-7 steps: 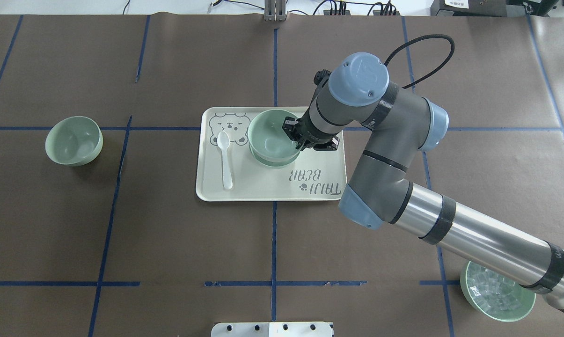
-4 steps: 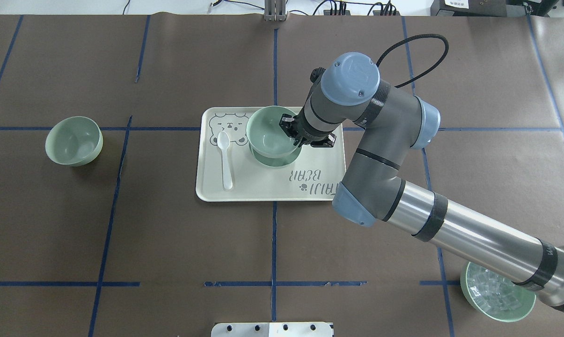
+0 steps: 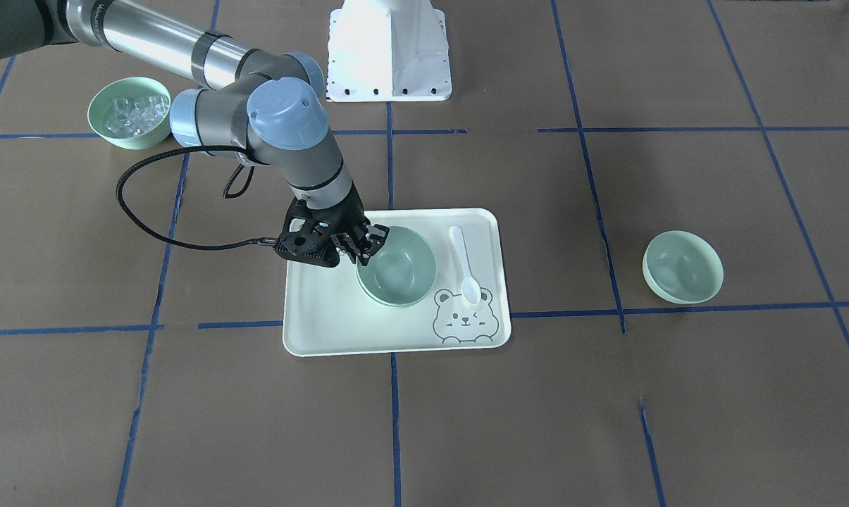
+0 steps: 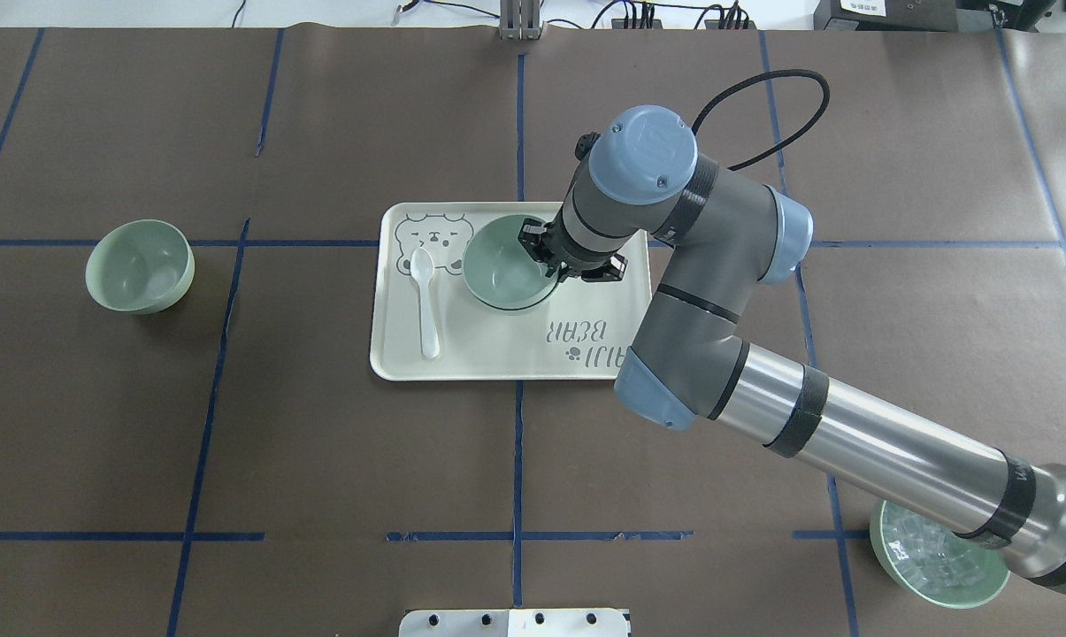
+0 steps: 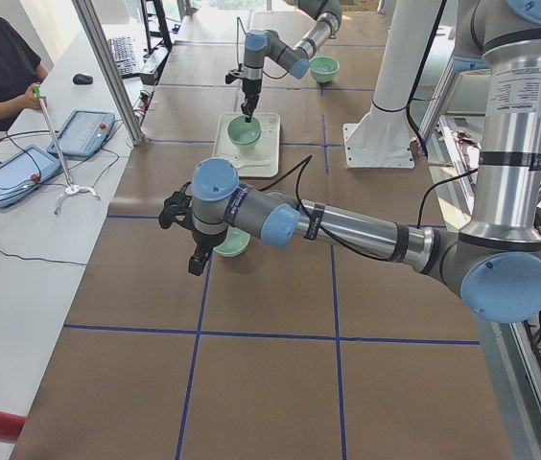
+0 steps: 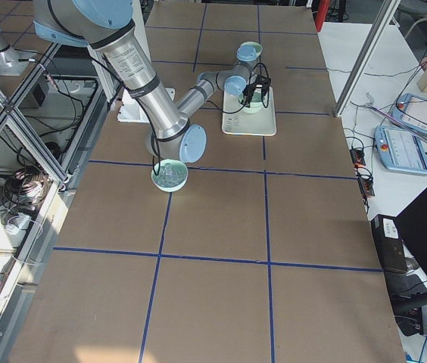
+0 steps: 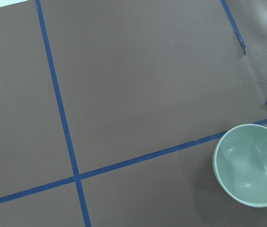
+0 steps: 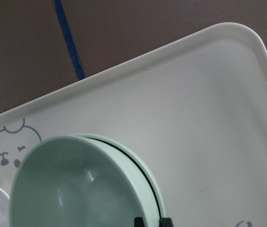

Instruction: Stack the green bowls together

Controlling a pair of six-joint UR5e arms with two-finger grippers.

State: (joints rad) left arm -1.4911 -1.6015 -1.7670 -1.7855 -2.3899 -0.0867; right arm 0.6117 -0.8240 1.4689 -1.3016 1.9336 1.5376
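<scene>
My right gripper (image 4: 546, 264) is shut on the rim of a pale green bowl (image 4: 502, 270) and holds it nested in a second green bowl (image 8: 145, 182) on the tray (image 4: 497, 354). In the right wrist view the upper bowl (image 8: 76, 189) sits slightly off-centre in the lower one, with the fingertips (image 8: 140, 221) at its rim. A third green bowl (image 4: 140, 266) stands alone on the table at the left; it also shows in the left wrist view (image 7: 251, 164). My left gripper (image 5: 194, 257) hovers above that bowl; it is open.
A white plastic spoon (image 4: 425, 301) lies on the tray beside the bowls, next to a bear drawing. A green bowl of clear cubes (image 4: 939, 557) stands at the near right under my right arm. The robot's white base (image 3: 389, 49) is at the table's edge.
My right gripper has moved left and down with its bowl. The bowl was offset over the lower bowl and now sits nested in it.
</scene>
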